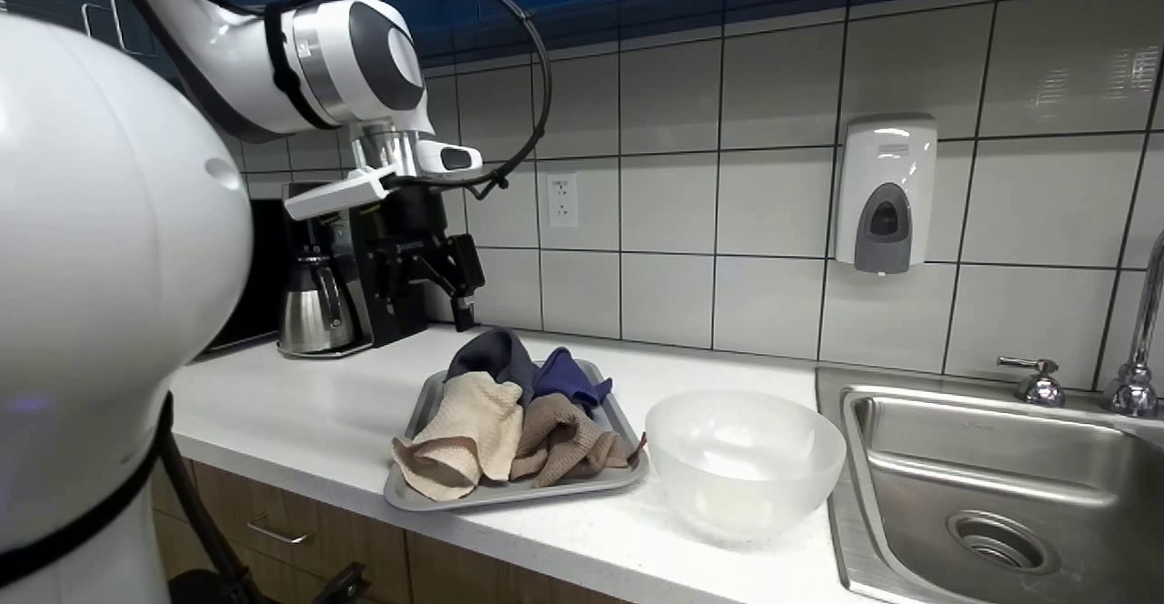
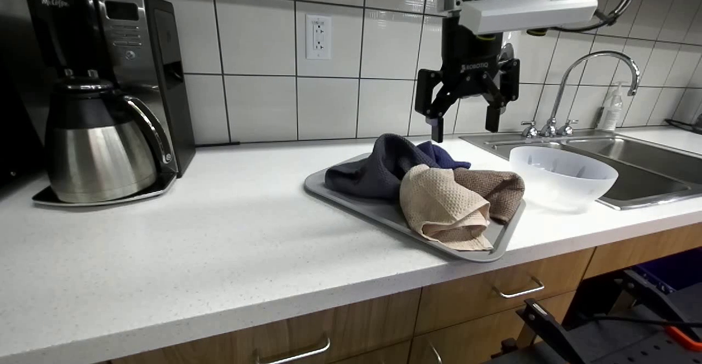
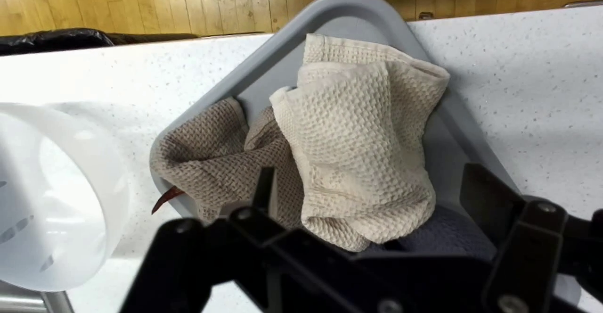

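The white counter point(image 2: 219, 254) is carrying everything, with the sink point(image 1: 991, 468) lying toward one side and the coffee maker point(image 2: 129, 51) standing toward the other. Between them, a grey tray point(image 2: 386, 213) is resting flat, and a frosted bowl point(image 1: 746, 495) is sitting just beside it, nearest the sink. The black gripper point(image 2: 465, 126) is hanging above the tray, its jaws spreading wide, holding and touching nothing. A charcoal cloth point(image 2: 367, 177), a cream cloth point(image 3: 362, 152), a brown cloth point(image 3: 226, 171) and a blue cloth point(image 1: 568, 377) are lying crumpled on the tray. A thin red tip point(image 3: 166, 199) is poking out beside the brown cloth. The handling is looking barely begun: the gripper is waiting overhead, while grasping and lifting any cloth are remaining undone.
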